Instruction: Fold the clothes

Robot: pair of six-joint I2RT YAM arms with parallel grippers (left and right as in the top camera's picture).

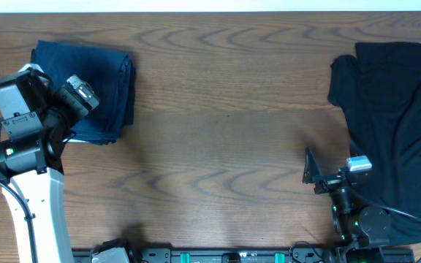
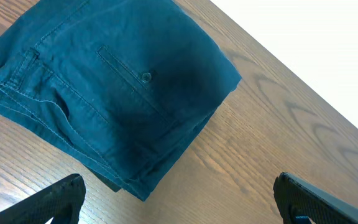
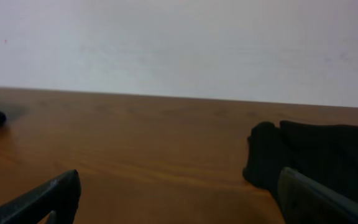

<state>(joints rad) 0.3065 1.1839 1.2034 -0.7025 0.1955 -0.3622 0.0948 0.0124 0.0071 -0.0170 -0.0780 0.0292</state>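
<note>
About midway back on the table, toward its right end, the right gripper (image 1: 311,174) sits low with its jaws spread wide and nothing between them, just beside the black garment (image 1: 400,124). That garment lies loose and unfolded over the table's right side, rumpled at its far end and running out of the overhead view, so I judge it to be the piece left to fold. The main risk starts there. The cloth is far wider than the jaws, and a single pinch at its bunched left border could catch two layers at once or drag the whole piece across the wood instead of turning one flap over. Its dark, even colour also makes hems and sleeves hard to pick out, so a grasp could land on the wrong edge. Farther back, near the table's left far corner, the left gripper (image 2: 179,208) hangs equally wide and empty, just above the denim-blue piece (image 1: 112,80), which lies in a compact folded stack. A careless swing of that arm away from the corner could clip the stack and spill its layers, undoing finished work.
</note>
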